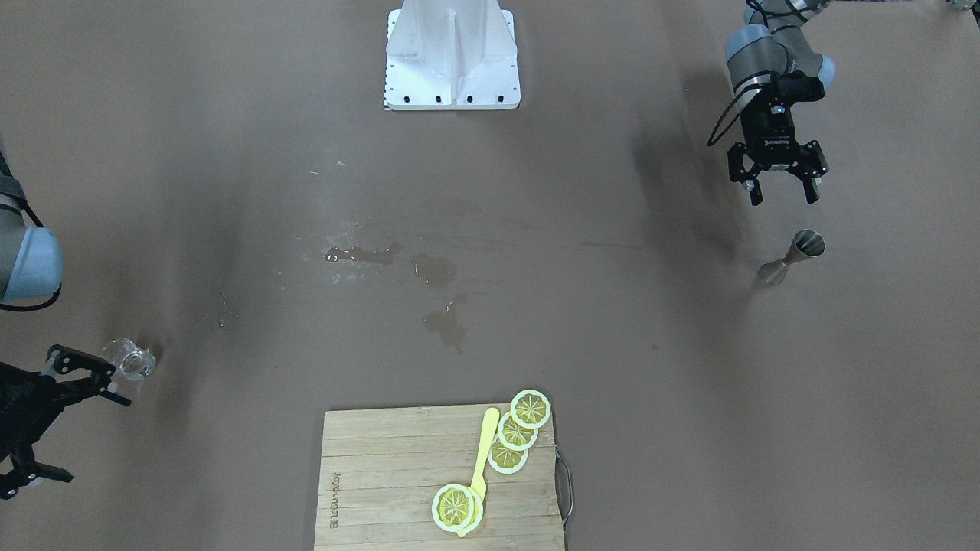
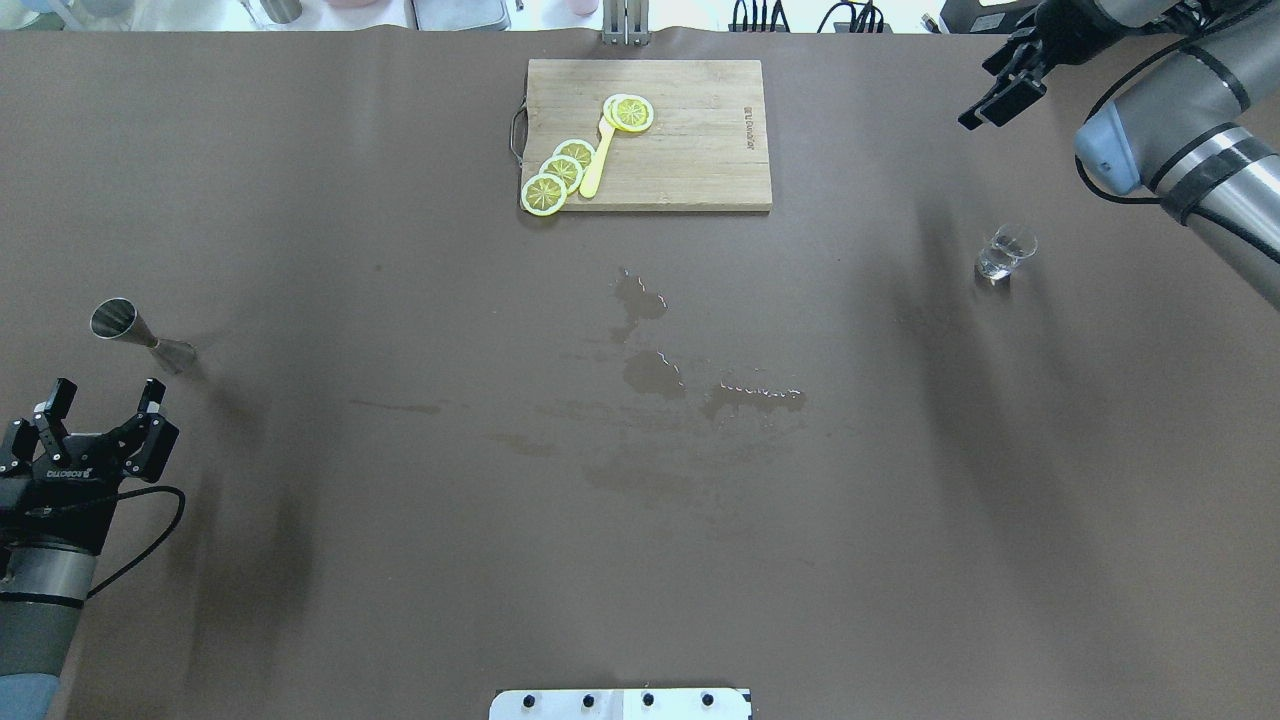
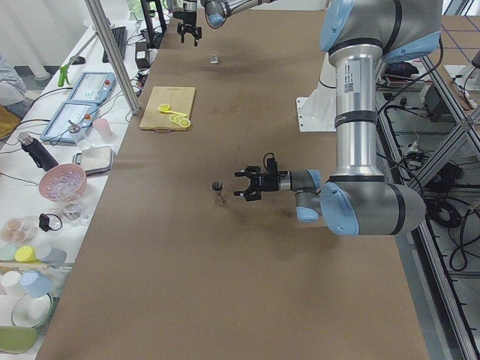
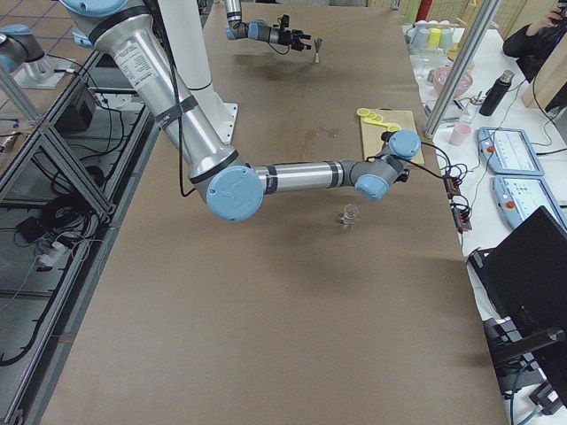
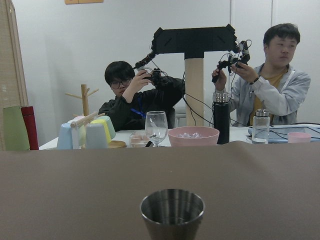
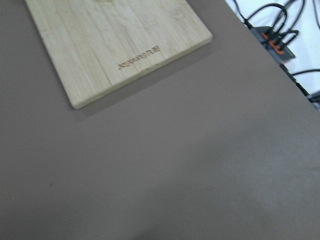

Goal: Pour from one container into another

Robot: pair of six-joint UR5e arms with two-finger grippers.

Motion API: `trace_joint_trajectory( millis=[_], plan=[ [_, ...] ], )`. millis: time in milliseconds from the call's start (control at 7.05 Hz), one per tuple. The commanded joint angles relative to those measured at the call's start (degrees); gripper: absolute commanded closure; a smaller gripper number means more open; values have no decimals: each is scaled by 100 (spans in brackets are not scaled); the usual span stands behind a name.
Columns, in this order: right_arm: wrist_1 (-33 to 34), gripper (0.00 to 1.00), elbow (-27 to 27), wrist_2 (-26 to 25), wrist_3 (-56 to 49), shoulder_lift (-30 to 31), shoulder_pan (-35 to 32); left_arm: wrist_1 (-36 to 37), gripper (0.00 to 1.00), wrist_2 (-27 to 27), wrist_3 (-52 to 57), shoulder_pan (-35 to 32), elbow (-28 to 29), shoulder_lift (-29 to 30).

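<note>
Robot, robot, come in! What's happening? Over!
Left gripper open, just short of jigger. Right gripper open, away from glass. Neither container held. Puddle mid-table, nothing blocking.

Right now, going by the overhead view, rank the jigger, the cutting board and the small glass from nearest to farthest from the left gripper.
1. The jigger: just ahead of the left gripper, on the left side.
2. The cutting board: at the far edge, near the middle.
3. The small glass: far across, on the right side.

"ROBOTIQ" in white on body of left end effector [image 2: 106, 395], upside down in overhead view. Burnt-in brand mark on cutting board [image 6: 115, 40]: "Joyoung".
</note>
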State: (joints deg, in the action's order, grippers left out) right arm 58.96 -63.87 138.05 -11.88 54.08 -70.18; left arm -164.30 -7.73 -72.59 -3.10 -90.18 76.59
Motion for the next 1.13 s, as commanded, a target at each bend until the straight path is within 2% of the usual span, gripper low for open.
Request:
trace_joint_trajectory(
  millis=[0, 142, 284, 425, 567, 709, 851, 993],
  plan=[
    [1724, 0, -292, -94, 89, 85, -686, 64, 2, 759, 16, 710, -384, -197],
    [2333, 0, -380, -94, 80, 138, -855, 82, 2, 1042, 69, 1062, -934, -180],
    [2800, 0, -529, -129, 80, 260, -987, 274, 2, 1036, 148, 1222, -1436, -153],
    [3075, 0, -687, -208, 80, 392, -1119, 998, 2, 784, 853, 1206, -1954, -75],
    [3269, 0, -706, -226, 98, 436, -1208, 1336, 2, 190, 1339, 858, -2186, 361],
    [3593, 0, -732, -226, 98, 480, -1322, 1478, 2, -939, 1526, 72, -2240, 818],
    [3857, 0, -732, -235, 150, 516, -1410, 1828, 2, -2412, 1746, -963, -2241, 1231],
    [3886, 0, -724, -235, 620, 603, -1567, 1849, 2, -3784, 1765, -1643, -2241, 1444]
  ],
)
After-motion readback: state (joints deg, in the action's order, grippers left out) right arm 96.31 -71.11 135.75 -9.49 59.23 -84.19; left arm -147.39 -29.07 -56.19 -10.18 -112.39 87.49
